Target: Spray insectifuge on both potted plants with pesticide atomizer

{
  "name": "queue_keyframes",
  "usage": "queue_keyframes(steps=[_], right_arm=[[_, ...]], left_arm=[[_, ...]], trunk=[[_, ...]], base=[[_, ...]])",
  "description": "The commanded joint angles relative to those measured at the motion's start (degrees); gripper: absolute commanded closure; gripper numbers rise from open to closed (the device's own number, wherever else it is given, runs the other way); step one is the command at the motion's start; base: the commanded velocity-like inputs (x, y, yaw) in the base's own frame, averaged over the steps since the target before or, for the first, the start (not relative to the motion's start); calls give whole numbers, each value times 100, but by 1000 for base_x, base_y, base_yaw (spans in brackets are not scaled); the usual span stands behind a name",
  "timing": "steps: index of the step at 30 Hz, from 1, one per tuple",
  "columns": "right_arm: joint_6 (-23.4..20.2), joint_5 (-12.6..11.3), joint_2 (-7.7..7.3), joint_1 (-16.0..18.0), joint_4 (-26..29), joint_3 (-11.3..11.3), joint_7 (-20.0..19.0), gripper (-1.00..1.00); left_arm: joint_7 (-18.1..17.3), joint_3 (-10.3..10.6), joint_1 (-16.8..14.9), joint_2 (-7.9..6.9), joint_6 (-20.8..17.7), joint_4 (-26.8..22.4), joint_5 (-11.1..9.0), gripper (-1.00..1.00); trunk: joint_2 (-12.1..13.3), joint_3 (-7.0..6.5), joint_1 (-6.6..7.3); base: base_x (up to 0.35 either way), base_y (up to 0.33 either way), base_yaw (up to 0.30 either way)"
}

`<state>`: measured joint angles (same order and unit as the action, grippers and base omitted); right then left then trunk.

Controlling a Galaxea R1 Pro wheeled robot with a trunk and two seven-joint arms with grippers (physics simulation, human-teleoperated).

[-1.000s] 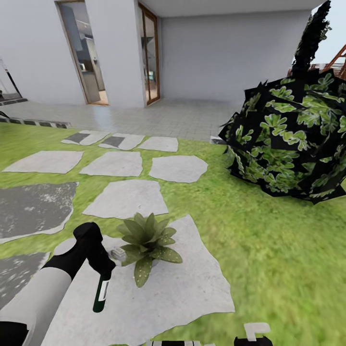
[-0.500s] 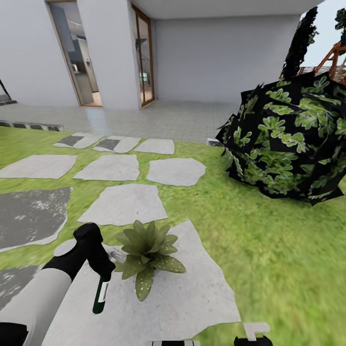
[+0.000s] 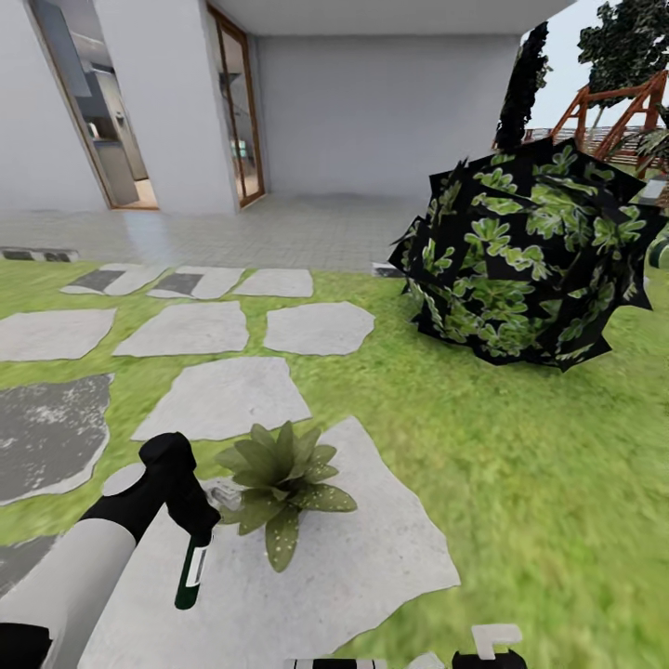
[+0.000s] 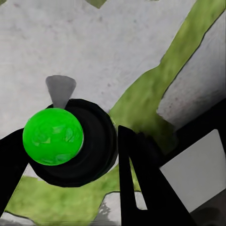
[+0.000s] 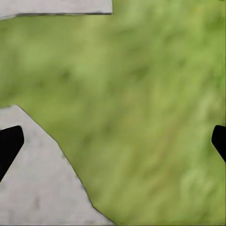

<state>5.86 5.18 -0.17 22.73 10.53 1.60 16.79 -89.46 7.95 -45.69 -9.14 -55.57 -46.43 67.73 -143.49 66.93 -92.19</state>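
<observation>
**Item: pesticide atomizer, held beside the first potted plant**

- My left pincer (image 3: 198, 522): clenched on the pesticide atomizer (image 3: 192, 573). From the head view the bottle hangs below my fingers, long axis near upright, dark green body and white label downward. In the left wrist view its bright green end (image 4: 52, 136) sits between my black fingers (image 4: 141, 174).
- Potted plant (image 3: 279, 481): a low rosette of pointed leaves, some pale-speckled, standing on a pale stepping stone (image 3: 372, 557). It lies just beside the atomizer, toward my right and slightly ahead. The left arm is plainly the nearer one.
- My right pincer (image 5: 113, 141): released, fingertips wide apart over lawn (image 5: 155, 117), carrying nothing.
- Beyond: more stepping stones (image 3: 223, 395), a big broad-leaved shrub (image 3: 520, 255), a white house wall (image 3: 381, 116).
- Judgement: spraying calls for the nozzle turned toward the rosette.
</observation>
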Motion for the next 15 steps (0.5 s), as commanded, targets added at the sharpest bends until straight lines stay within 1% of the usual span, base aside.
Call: queue_keyframes(steps=[1,3,7,9,12,15], right_arm=[[0,53,-1,4,-4,15,35,-100],[0,53,-1,4,-2,15,35,-100],[-1,53,-1,4,-2,15,35,-100],[1,53,-2,4,-4,15,35,-100],[10,53,-8,4,-9,15,35,-100],[11,53,-11,4,-14,15,35,-100]], left_arm=[[-54,28,1,-5,-57,-3,44,100],[-54,44,14,4,-54,1,42,100],[-54,48,36,-5,-37,9,20,100],[-54,54,250,-9,-28,11,34,100],[-54,80,601,30,-25,-13,39,100],[-54,75,650,43,-30,-49,39,100]], trunk=[[-2,5,1],[-2,5,1],[-2,5,1],[-2,5,1],[-2,5,1],[-2,5,1]], base=[[64,302,-24],[67,284,-12],[18,84,-2],[3,13,0],[1,4,0],[0,0,0]])
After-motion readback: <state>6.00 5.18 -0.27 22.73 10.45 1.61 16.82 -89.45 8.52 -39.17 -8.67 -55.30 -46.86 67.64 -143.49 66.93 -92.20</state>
